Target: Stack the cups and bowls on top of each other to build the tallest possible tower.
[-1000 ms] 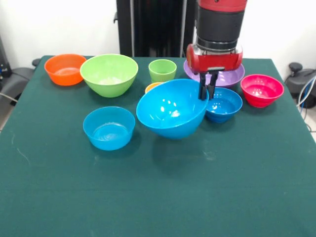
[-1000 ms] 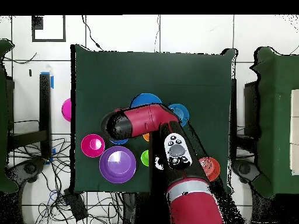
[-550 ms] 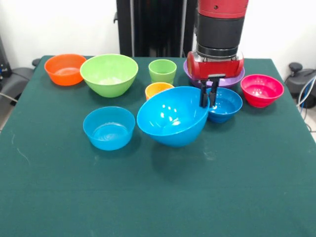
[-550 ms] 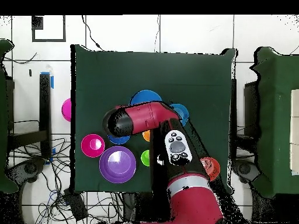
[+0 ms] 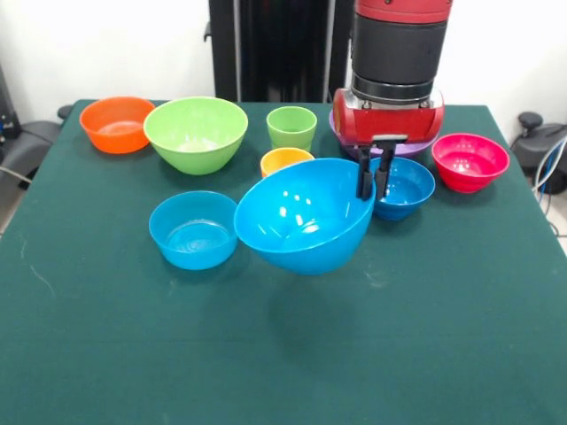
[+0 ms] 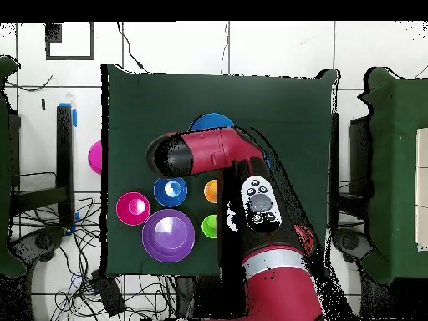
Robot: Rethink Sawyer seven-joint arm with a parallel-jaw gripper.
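Note:
My gripper (image 5: 373, 186) is shut on the right rim of the large blue bowl (image 5: 301, 217), one finger inside and one outside. The bowl hangs tilted above the cloth, clear of the table. In the overhead view only its far edge (image 6: 211, 123) shows past the arm. One small blue bowl (image 5: 403, 186) sits just behind the gripper, another (image 5: 195, 228) left of the held bowl. The orange-yellow cup (image 5: 285, 160) and the light green cup (image 5: 291, 127) stand behind it. The lime green bowl (image 5: 196, 133), orange bowl (image 5: 117, 124), pink-red bowl (image 5: 469, 161) and purple bowl (image 5: 416, 143) stand apart along the back.
All of it rests on a dark green cloth table (image 5: 283, 372), with open cloth at the front. In the overhead view the arm (image 6: 251, 209) covers the table's middle and right. Cables and chair bases lie around the table.
The gripper has drifted toward the table's front with the large blue bowl, which now hangs further left. The orange-yellow cup behind it has come further into view.

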